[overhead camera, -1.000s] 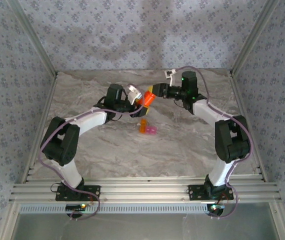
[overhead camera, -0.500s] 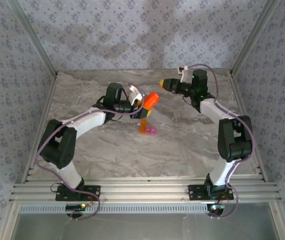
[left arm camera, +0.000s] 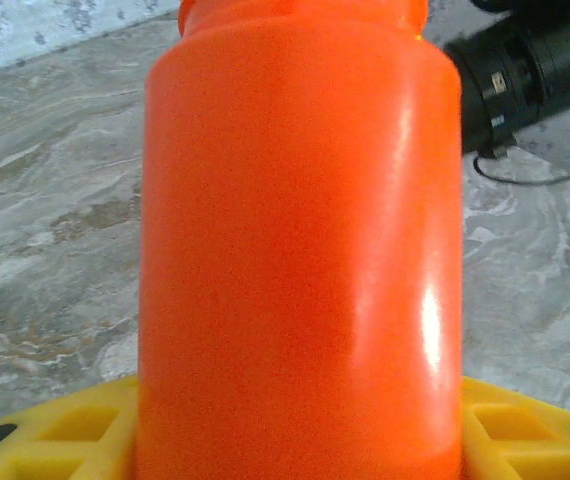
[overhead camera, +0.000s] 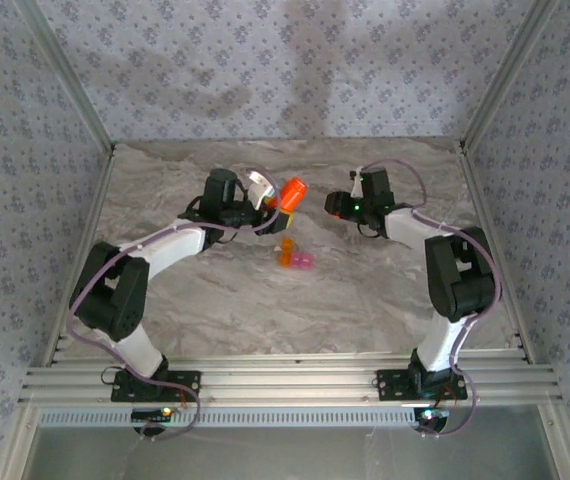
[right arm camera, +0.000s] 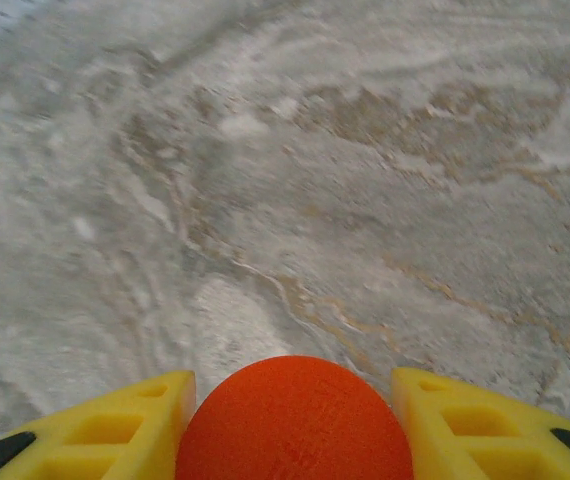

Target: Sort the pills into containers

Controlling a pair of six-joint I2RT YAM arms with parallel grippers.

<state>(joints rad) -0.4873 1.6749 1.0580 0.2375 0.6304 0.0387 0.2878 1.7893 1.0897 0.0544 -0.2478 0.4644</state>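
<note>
Two arms, one job each.

Top view: my left gripper (overhead camera: 277,197) is clamped round the bottle (overhead camera: 291,190) and holds it tilted above the table (overhead camera: 215,300), mouth toward the right. I judge that is so it can be tipped. My right gripper (overhead camera: 336,205) sits apart from it, across a gap. The containers (overhead camera: 296,258) lie on the table just below the bottle, between the two arms, which makes them the likely pour target. Count: one bottle; four joined compartments, two orange and two pink. I can make out no pills; they are probably inside the bottle.

Left wrist view: the bottle runs straight up between my yellow fingers (left arm camera: 65,425), both pressed to its sides in a firm hold. One bottle, two fingers, with the right arm (left arm camera: 525,80) beyond.

Right wrist view: my jaws are closed on one round orange-red cap (right arm camera: 295,420), the bottle's by my reckoning, held clear over bare table. Two fingers, one cap.
</note>
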